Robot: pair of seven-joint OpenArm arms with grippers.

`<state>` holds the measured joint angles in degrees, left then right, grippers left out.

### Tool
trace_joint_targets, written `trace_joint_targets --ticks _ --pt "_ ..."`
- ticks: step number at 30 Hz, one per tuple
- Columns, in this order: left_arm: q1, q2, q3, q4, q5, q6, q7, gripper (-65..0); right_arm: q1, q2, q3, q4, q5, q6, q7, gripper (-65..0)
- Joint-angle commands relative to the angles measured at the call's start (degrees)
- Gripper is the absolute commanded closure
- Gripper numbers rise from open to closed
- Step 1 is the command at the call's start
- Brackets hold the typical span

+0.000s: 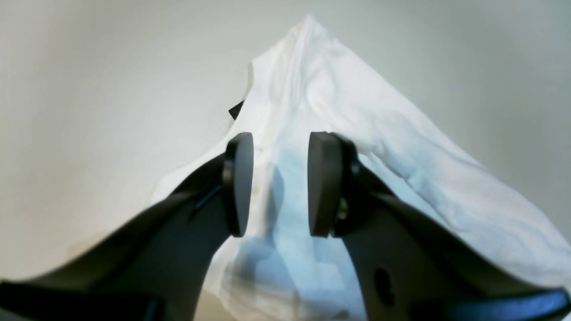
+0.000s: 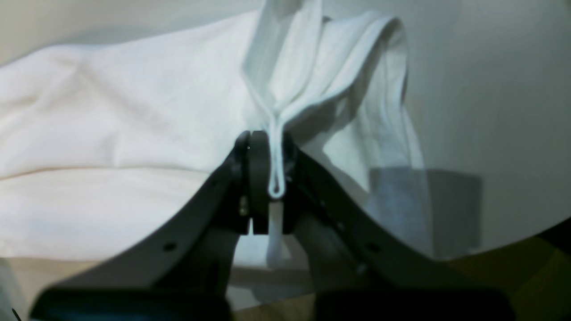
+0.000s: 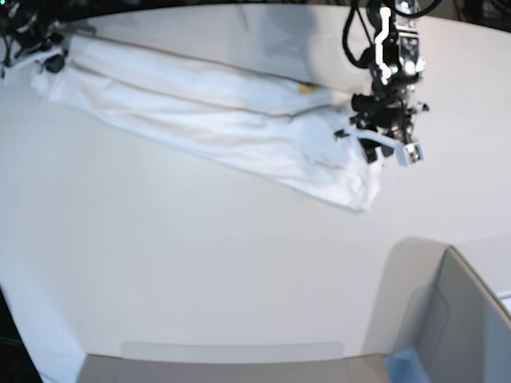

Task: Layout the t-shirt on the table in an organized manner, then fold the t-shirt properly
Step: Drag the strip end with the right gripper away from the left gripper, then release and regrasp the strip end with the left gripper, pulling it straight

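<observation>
While the shirt (image 3: 231,128) lies stretched in a long band across the far part of the counter (image 3: 200,271), each arm is at one end of it. In the base view the band runs from the far left corner down to the right, and a tiny spot of orange shows on its top edge. No other view shows that spot.

At the left end of the shirt, the right fingers (image 2: 263,187) are pinched tight on a thin white hem. Only the right wrist view shows this well: the hem makes a small loop between the two dark pads, and the cloth fans out above them. The same view shows the curved counter edge below the shirt. In the base view these fingers (image 3: 49,60) are just a small dark blob at the corner, too small to tell much.

At the right end of the shirt, the left fingers (image 1: 279,187) stand apart. The left wrist view shows a wide gap between the two pads, with white cloth seen through the gap. The cloth rises to a point beyond them. I cannot tell if the pads touch the cloth. A small black tag (image 1: 237,109) pokes out at the shirt's left edge in this view. In the base view the left fingers (image 3: 383,148) hang just over the shirt's end.

A grey box (image 3: 471,319) sits at the counter's near right, well apart from the shirt.
</observation>
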<state>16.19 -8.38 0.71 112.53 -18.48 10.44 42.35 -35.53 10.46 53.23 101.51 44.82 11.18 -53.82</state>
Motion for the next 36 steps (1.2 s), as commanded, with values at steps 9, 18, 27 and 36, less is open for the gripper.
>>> trace_joint_targets --ticks 9,18,27,36 --pt "-0.32 -0.1 -0.05 1.18 0.33 -0.28 -1.16 -19.9 -0.3 0.75 0.79 0.68 0.68 0.12 0.5 -15.3" --pt "-0.23 -0.28 2.32 2.94 0.24 -0.28 -0.37 -19.8 0.06 0.66 0.79 0.77 0.68 0.12 0.68 -30.9" --pt "-4.27 -5.73 25.62 3.47 0.33 -0.28 2.18 -19.7 3.22 0.05 6.24 1.47 0.76 0.12 0.68 -30.9" --pt "-10.51 -5.55 28.7 -7.26 0.33 -0.28 5.17 -19.7 4.8 -0.48 8.44 2.44 0.76 0.12 0.68 -30.9"
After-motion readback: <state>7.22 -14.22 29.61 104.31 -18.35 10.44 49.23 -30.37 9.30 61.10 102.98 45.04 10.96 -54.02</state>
